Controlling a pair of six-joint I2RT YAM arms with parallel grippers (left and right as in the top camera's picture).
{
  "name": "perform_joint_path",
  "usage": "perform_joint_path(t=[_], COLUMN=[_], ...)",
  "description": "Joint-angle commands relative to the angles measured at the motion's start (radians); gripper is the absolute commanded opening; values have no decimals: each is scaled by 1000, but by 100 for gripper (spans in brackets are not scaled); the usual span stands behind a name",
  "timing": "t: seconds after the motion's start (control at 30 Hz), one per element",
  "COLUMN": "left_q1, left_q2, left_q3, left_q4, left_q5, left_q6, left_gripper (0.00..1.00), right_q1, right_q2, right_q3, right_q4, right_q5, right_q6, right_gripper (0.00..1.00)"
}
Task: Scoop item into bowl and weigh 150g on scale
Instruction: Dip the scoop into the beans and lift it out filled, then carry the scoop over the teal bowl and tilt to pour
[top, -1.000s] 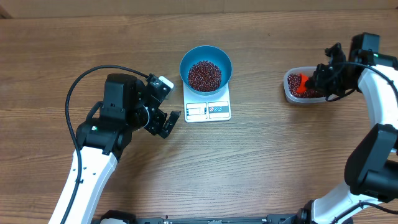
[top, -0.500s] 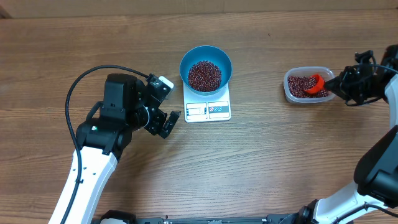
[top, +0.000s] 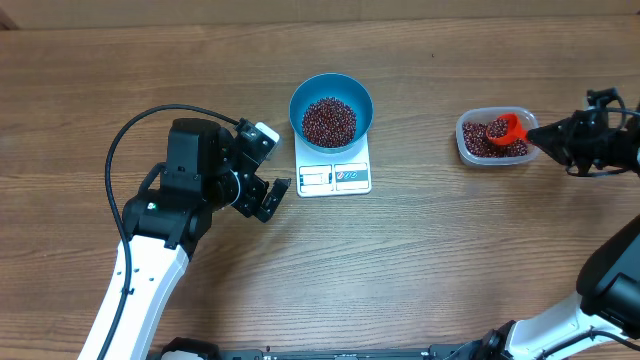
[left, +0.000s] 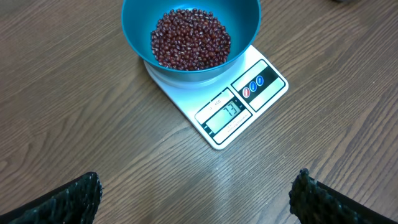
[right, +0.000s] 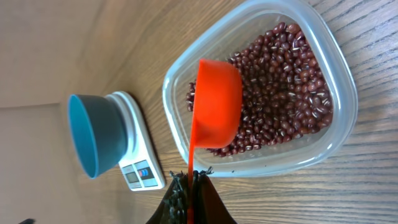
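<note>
The teal bowl (top: 331, 84) stands on the white scale (top: 335, 178) and holds a heap of dark red beans (top: 329, 121). My left gripper (top: 268, 168) hovers open to the left of the scale with nothing between its fingers. In the left wrist view the bowl (left: 245, 25), its beans (left: 190, 38) and the scale (left: 239, 109) lie ahead of the wide-apart gripper (left: 196, 194). My right gripper (top: 548, 135) is shut on the handle of the orange scoop (top: 505, 128). Its cup (right: 217, 109) lies among the beans (right: 280, 87) in the clear tub (right: 345, 87).
The clear tub (top: 492, 137) sits at the right of the wooden table, well apart from the scale. The left arm's black cable (top: 130, 135) loops over the table at the left. The bowl (right: 93, 134) and scale (right: 140, 171) show far off in the right wrist view.
My right gripper has drawn back to the right, off the tub, with the scoop's cup now nearer the tub's right side. The left arm has not moved.
</note>
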Motion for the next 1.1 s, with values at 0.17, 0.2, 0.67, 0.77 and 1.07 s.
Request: perform_joint_path(t=[0.17, 0.2, 0.67, 0.77, 1.07], left_q1=[4, 5, 4, 4, 4], left_q2=[7, 7, 7, 7, 7], left_q3=[15, 15, 15, 15, 15], left_q4=[2, 2, 2, 2, 2], left_q5=[-7, -7, -7, -7, -7], left_q6=[-10, -10, -10, -10, -10], left_gripper=[99, 100, 100, 100, 100], right_q1=[-51, -52, 76, 142, 359], right_q2=[5, 5, 4, 4, 4], right_q3=[-5, -5, 10, 44, 172], right_q4=[-52, -59, -103, -109, -105], right_q5=[-185, -206, -395, -413, -408], right_q6=[-127, -142, -195, -188, -109], right_gripper=[4, 4, 4, 4, 4])
